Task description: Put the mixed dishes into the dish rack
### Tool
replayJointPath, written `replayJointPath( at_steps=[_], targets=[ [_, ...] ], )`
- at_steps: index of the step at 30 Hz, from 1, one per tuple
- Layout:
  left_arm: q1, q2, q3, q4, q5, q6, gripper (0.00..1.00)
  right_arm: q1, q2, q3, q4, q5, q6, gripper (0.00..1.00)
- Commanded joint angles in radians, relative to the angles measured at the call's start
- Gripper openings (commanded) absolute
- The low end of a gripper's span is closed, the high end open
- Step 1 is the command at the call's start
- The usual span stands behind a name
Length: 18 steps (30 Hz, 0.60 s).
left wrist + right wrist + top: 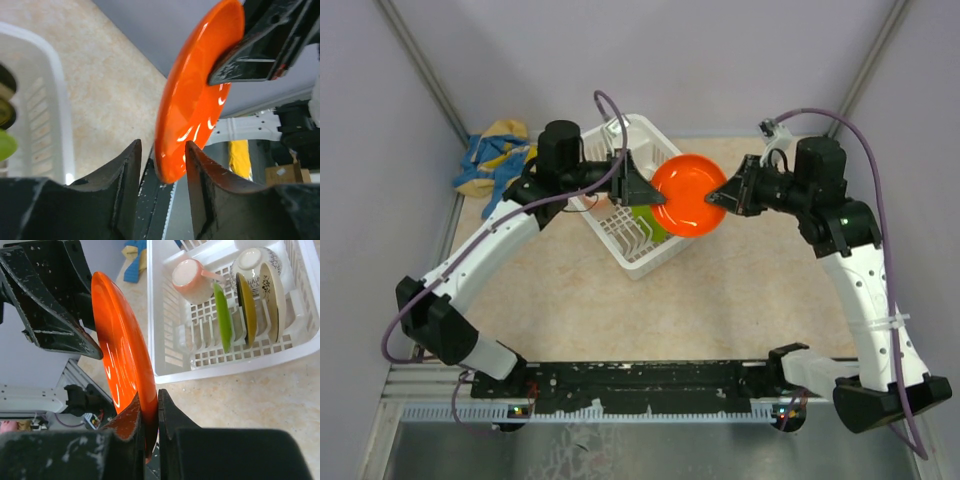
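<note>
- Your right hand (718, 197) pinches the orange plate (690, 195) over the dish rack (638, 262) at its right edge; your left hand (655, 197) straddles its rim, opening to let go.
- Release early and it drops to the counter (760, 300).

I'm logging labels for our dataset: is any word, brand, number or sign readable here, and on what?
None can be read.
The small white patterned bowl carries dark ornament, not letters.
The pale sticker on the brown cardboard box is too blurred to read.
</note>
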Motion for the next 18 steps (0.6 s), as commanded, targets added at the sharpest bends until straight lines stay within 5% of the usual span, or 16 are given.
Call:
replayJointPath(
  at_steps=[1,10,18],
  targets=[
    [0.099,-0.1,-0.073,-0.053,-0.109,0.04,0.5,0.083,0.062,0.135,-0.042,0.145,-0.072,0.0],
    [0.403,-0.265,-0.205,-0.235,-0.342,0.077,0.75,0.313,0.252,0.29,-0.14,0.51,-0.163,0.0],
    [0.486,-0.324,-0.281,-0.273,-0.403,0.071,0.78,0.435,0.449,0.405,-0.166,0.803,-0.199,0.0]
  ],
)
